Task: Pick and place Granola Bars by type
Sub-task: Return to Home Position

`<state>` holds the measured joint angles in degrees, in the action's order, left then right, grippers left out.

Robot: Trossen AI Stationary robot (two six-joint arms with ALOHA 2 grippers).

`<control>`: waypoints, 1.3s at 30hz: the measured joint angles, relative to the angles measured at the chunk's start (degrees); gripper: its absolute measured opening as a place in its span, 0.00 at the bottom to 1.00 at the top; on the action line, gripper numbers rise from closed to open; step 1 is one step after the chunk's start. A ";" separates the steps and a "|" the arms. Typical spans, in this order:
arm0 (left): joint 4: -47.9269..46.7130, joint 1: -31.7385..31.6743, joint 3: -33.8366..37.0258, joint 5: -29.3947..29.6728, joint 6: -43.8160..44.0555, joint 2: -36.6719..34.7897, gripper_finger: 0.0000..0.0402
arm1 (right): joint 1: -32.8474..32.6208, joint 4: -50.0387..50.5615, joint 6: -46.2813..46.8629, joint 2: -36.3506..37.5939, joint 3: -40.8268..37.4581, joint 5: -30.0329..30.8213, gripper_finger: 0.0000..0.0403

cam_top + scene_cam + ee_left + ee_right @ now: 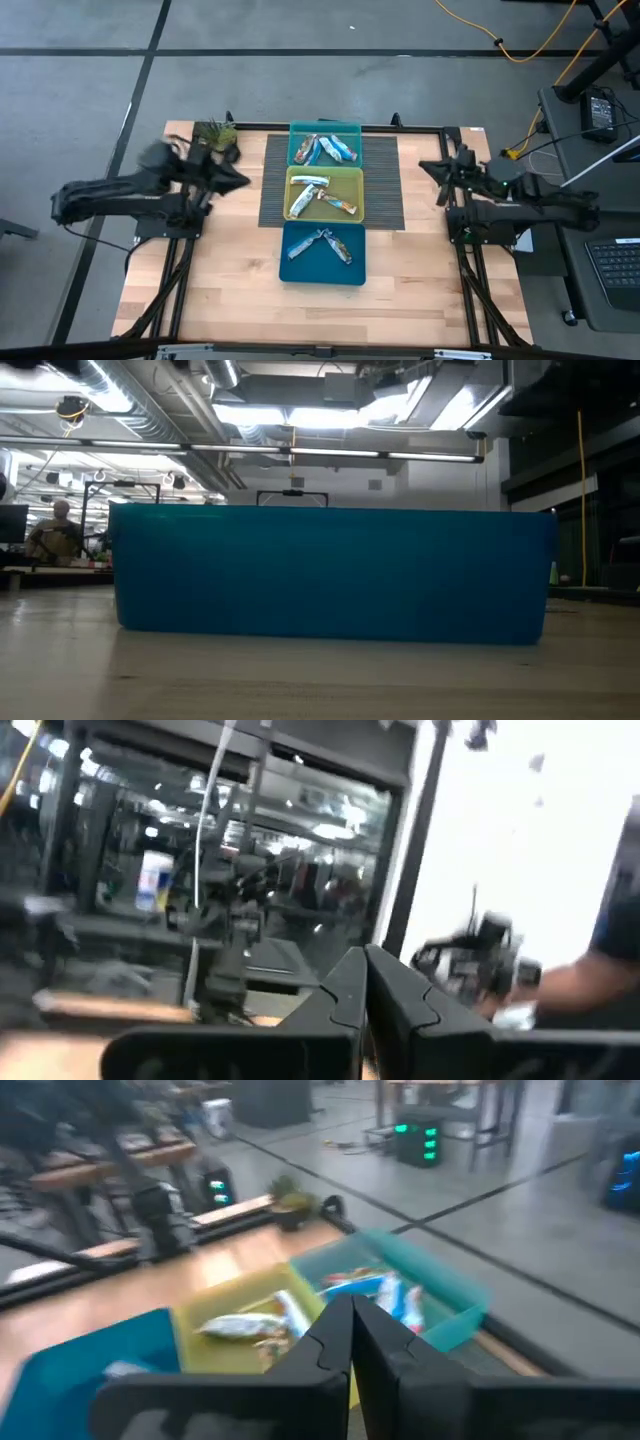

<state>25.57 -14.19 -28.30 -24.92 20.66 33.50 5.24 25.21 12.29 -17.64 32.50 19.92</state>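
Granola bars lie in three square bins in a column at the table's middle: blue-wrapped bars (328, 149) in the teal far bin (296, 131), orange-marked bars (322, 194) in the yellow-green middle bin (293, 176), silver bars (330, 244) in the blue near bin (300, 272). My left gripper (240, 180) hovers left of the bins, shut and empty, its fingers (362, 982) together in the left wrist view. My right gripper (428, 166) hovers right of them, shut and empty (350, 1320). The right wrist view shows the bins (440, 1295) ahead.
A dark ribbed mat (272, 190) lies under the far two bins. A small green plant (215, 131) sits at the far left corner. The blue bin's wall (330, 575) fills the low view. A person (55, 535) sits far behind. Bare wood (230, 290) lies toward the near edge.
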 joint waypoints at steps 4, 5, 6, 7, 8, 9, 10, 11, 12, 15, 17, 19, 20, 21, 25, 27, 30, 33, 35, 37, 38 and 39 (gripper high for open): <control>22.98 4.18 13.49 10.18 7.28 6.39 0.00 | 1.24 0.40 3.83 4.67 -3.47 -3.61 0.01; 26.82 5.84 15.19 13.40 5.59 7.52 0.00 | 1.20 0.40 3.93 5.16 -3.96 -4.13 0.01; 29.78 7.62 16.38 16.74 3.59 8.24 0.00 | 1.20 0.40 3.92 5.54 -4.30 -4.97 0.01; 31.73 9.45 17.26 19.41 1.78 8.60 0.00 | 1.20 0.31 3.90 5.68 -4.52 -5.33 0.01; 33.46 11.36 18.12 21.42 -0.01 8.79 0.00 | 1.20 -0.17 3.95 5.71 -4.58 -5.87 0.02; 34.81 13.41 18.95 22.71 -1.83 8.75 0.00 | 1.20 -0.36 4.04 5.68 -4.56 -6.13 0.02; 35.84 15.47 19.67 23.60 -3.42 8.58 0.00 | 1.20 -0.23 4.07 5.64 -4.60 -6.21 0.02; 36.27 17.14 20.45 24.32 -4.55 7.95 0.00 | 1.20 -0.29 4.04 5.54 -4.60 -6.30 0.03; 36.05 18.39 21.30 25.09 -5.32 6.84 0.00 | 1.20 -0.40 3.95 5.45 -4.60 -6.44 0.03; 36.15 19.46 23.85 27.60 -6.21 2.12 0.00 | 1.20 -0.34 3.49 5.43 -4.60 -6.58 0.02; 35.42 19.42 25.77 28.07 -6.31 -2.51 0.00 | 1.20 -0.33 2.50 5.43 -4.60 -6.64 0.01; 34.50 19.46 27.37 28.23 -6.67 -7.75 0.00 | 1.20 -0.32 2.35 5.43 -4.60 -6.63 0.01; 32.37 19.47 27.84 28.77 -6.98 -10.63 0.01 | 1.20 -0.31 2.25 5.43 -4.60 -6.62 0.01; 28.76 19.44 27.72 29.67 -7.07 -13.49 0.00 | 1.20 -0.28 2.16 5.42 -4.60 -6.60 0.01; 11.12 19.39 27.70 29.91 -5.23 -24.57 0.00 | 1.20 -0.13 2.72 5.41 -4.60 -6.67 0.03; 1.16 19.31 27.72 29.62 -3.66 -30.32 0.01 | 1.20 -0.13 3.15 5.41 -4.60 -7.78 0.03; -11.41 19.19 27.35 30.05 -2.68 -33.43 0.00 | 1.17 -0.02 2.69 5.41 -4.60 -9.67 0.01; -19.46 18.57 26.23 30.33 -3.91 -32.55 0.00 | 1.15 0.14 2.21 5.41 -4.60 -10.09 0.01; -24.19 17.78 26.32 32.12 -5.12 -32.92 0.00 | 1.18 0.60 0.85 5.37 -4.60 -10.13 0.02; -27.41 17.03 26.45 32.98 -7.21 -33.49 0.00 | 1.15 0.56 -0.60 5.39 -4.60 -10.05 0.03; -27.35 16.63 26.39 33.11 -8.30 -33.41 0.00 | 1.15 0.55 -0.91 5.39 -4.64 -10.00 0.04; -27.24 16.25 26.39 32.86 -9.83 -33.32 0.00 | 1.16 0.53 -1.26 5.39 -4.74 -9.84 0.04</control>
<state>-1.67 2.06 -1.91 7.94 10.83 0.19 6.40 25.74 11.03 -12.25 27.76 10.08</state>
